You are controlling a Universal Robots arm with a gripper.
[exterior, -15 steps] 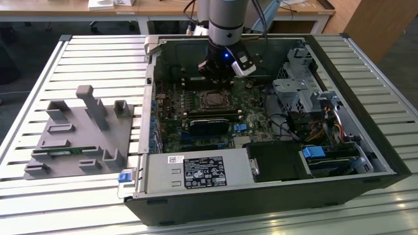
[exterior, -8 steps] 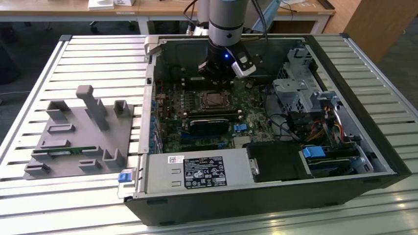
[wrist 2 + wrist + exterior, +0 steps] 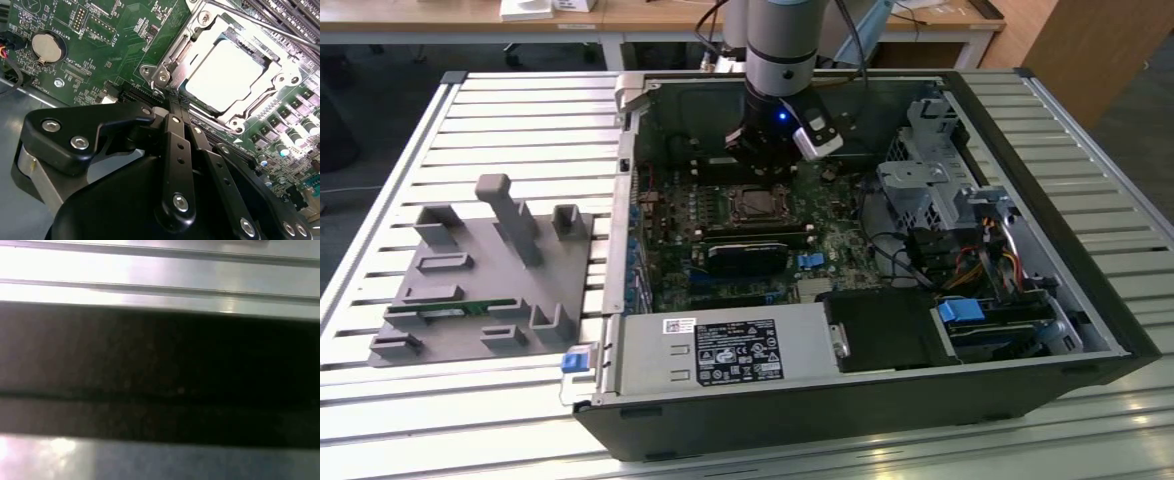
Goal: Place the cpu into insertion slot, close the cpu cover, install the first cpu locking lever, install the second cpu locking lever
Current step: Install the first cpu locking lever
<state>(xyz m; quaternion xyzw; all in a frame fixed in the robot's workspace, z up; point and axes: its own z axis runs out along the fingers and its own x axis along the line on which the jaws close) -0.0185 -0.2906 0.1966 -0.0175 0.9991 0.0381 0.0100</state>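
Cpu (image 3: 227,70) sits under its closed cpu cover (image 3: 200,47), the clenched, empty end effector (image 3: 172,102) upright beside it.

Setting: robotics lab or test workshop. Evidence: an open desktop computer case (image 3: 854,260) lying on its side on a slatted aluminium worktable (image 3: 520,120); a grey moulded parts fixture (image 3: 480,280) on the slats beside the case, on the exterior view's left; wooden desks (image 3: 654,20) behind the table; an industrial robot arm (image 3: 781,50) above the case.
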